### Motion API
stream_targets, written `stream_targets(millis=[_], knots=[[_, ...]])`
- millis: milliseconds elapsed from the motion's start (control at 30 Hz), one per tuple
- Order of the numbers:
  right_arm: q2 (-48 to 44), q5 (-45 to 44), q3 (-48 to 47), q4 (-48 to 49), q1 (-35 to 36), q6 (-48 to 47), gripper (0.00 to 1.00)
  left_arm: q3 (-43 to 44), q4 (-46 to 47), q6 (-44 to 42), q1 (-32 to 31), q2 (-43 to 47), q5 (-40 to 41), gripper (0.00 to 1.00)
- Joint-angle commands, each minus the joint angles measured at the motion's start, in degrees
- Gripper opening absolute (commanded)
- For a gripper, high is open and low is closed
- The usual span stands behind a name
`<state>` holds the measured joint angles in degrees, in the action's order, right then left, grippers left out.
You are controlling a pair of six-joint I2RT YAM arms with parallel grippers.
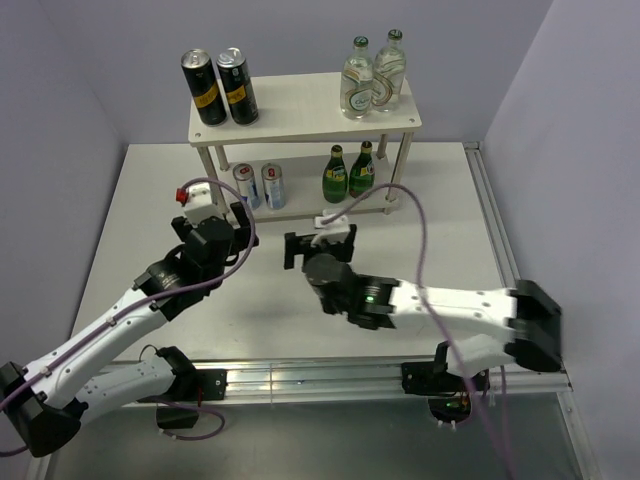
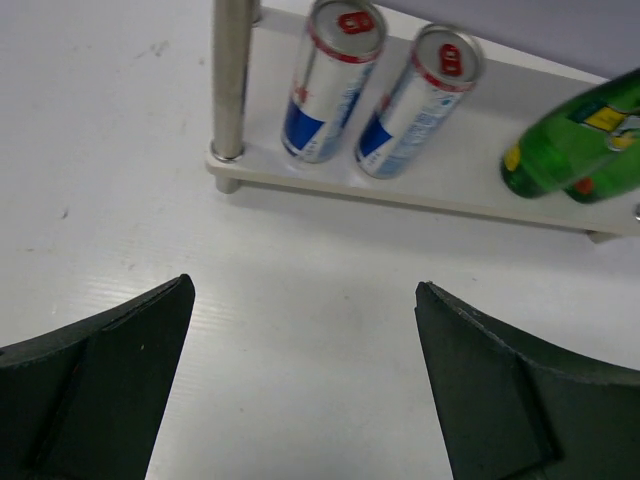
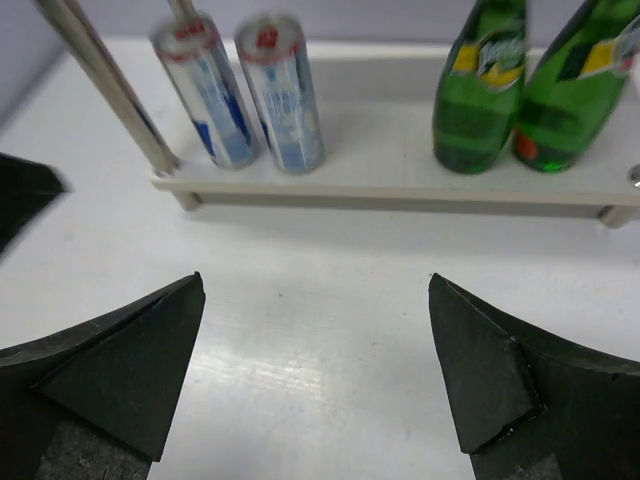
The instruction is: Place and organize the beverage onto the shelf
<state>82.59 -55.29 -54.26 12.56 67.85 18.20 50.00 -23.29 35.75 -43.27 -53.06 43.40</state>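
Eight drinks stand on the shelf (image 1: 300, 118), none on the table (image 1: 150, 190) in any view, so I judge the placing finished and the task at its closing step. On the upper board there are two black cans (image 1: 204, 88) at the left end, close side by side, and two clear glass bottles (image 1: 357, 80) at the right end, touching or nearly so. On the lower board there are two silver cans (image 1: 247, 186) with red tops near the left front leg, and two green bottles (image 1: 335, 176) to their right, upright and just beside each other. That makes four pairs sorted by kind, four drinks to each tier. The left gripper (image 1: 213, 218) hovers well above the table just in front of the shelf's left end, jaws spread wide with nothing between them; its wrist view looks at the leg and the silver cans. The right gripper (image 1: 320, 243) hangs near the middle of the front edge, jaws likewise wide apart and empty, facing the lower tier. Both are apart from the shelf and from each other. The next move, as I read it, calls only for drawing both arms back toward their bases without brushing the front legs or the lower board. If tidying is wanted, the wrist views would serve to check that each pair stands square.
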Motion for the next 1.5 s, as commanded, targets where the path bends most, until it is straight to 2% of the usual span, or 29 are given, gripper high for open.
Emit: stream_targets(millis=[0, 67, 100, 167, 233, 333, 433, 467, 567, 600, 733, 833, 1467], knots=[[-19.22, -4.6, 2.92, -13.48, 2.1, 1.84, 1.0, 6.24, -1.49, -1.74, -1.12, 1.81, -4.02, 0.99], [-28.31, -1.07, 5.38, -16.41, 2.37, 0.88, 1.0, 10.79, -3.33, -2.43, -1.12, 2.95, -6.12, 0.99], [-36.54, 2.26, 5.83, -17.73, 2.28, 0.44, 1.0, 12.56, -4.39, -3.74, -1.12, 3.48, -7.61, 0.99], [-42.66, 3.6, 5.05, -22.73, 2.28, -2.01, 1.0, 18.26, -5.8, -7.79, -1.12, 4.19, -11.31, 0.99], [-46.98, 2.48, 2.59, -30.52, 2.11, -2.64, 1.0, 22.05, -8.52, -10.85, -1.12, 3.41, -10.01, 0.99], [-47.96, -0.68, -2.68, -38.71, 2.11, -1.06, 1.0, 28.04, -10.63, -16.03, -1.03, 0.95, -6.67, 0.99], [-49.01, -1.57, -4.1, -40.77, 2.11, 0.18, 1.0, 26.74, -7.84, -19.47, -1.12, 0.15, -3.67, 0.99], [-49.45, -1.58, -3.84, -40.77, 2.19, 0.52, 1.0, 23.95, -6.26, -19.92, -1.03, 0.41, -3.84, 0.99], [-50.94, -1.75, -2.61, -40.33, 2.19, 0.09, 1.0, 18.93, -2.56, -19.14, 0.02, 1.46, -7.52, 0.99], [-51.38, -1.93, -2.34, -40.16, 2.11, -0.09, 1.0, 18.04, -2.03, -18.79, 0.89, 1.73, -11.28, 0.99], [-51.47, -2.37, -1.99, -40.15, 2.11, -0.97, 1.0, 13.82, 0.17, -16.94, 10.45, 2.78, -20.26, 0.99], [-51.03, -2.11, -2.17, -39.98, 2.11, -1.32, 1.0, 13.11, 1.31, -16.94, 13.73, 4.19, -21.34, 0.99], [-51.12, -0.26, -0.32, -36.29, 2.19, -2.55, 1.0, 10.65, 3.34, -18.08, 14.53, 7.62, -20.63, 0.99]])
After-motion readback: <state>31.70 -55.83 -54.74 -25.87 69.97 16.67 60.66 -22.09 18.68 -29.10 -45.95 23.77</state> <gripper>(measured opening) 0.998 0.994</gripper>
